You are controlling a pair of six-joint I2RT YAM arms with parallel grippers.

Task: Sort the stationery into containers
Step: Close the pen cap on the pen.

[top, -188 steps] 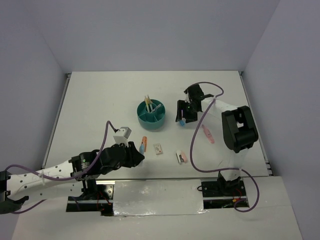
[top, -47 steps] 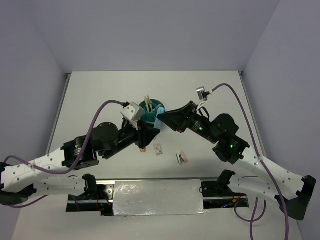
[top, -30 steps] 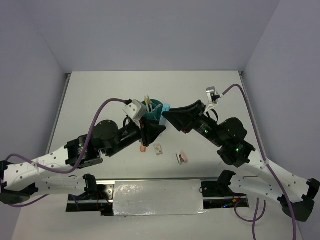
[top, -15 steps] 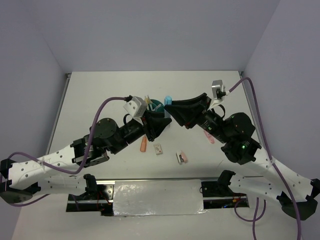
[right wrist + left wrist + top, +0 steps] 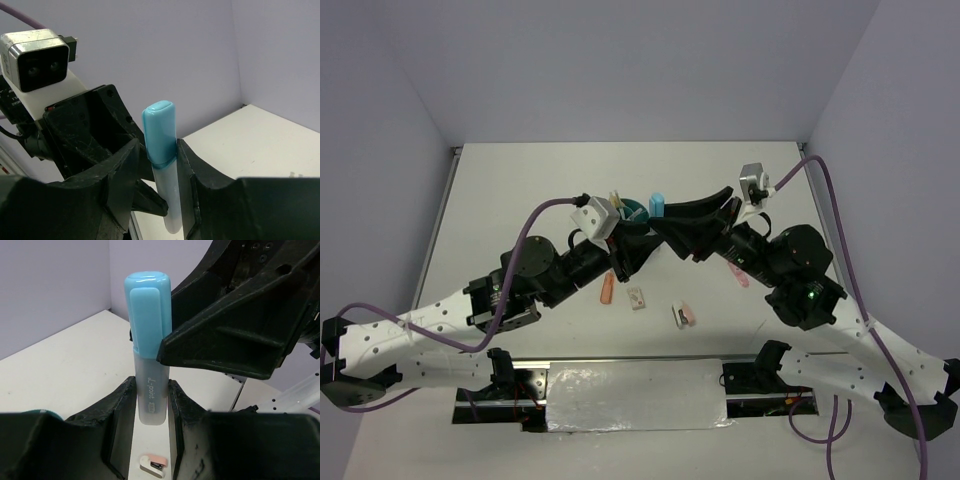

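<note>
Holding the light-blue marker point(image 5: 148, 310) upright in mid-air between both arms; left gripper point(image 5: 151, 390) jaws clamp its clear barrel; right gripper point(image 5: 160, 147) jaws are open around the cap's base; I see the teal organiser bowl point(image 5: 634, 209) beneath, mostly hidden.

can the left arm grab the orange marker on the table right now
Probably not yet. The left gripper is closed on the light-blue marker, which the right gripper's open jaws surround, up in the air. The orange marker itself lies uncovered below.
</note>
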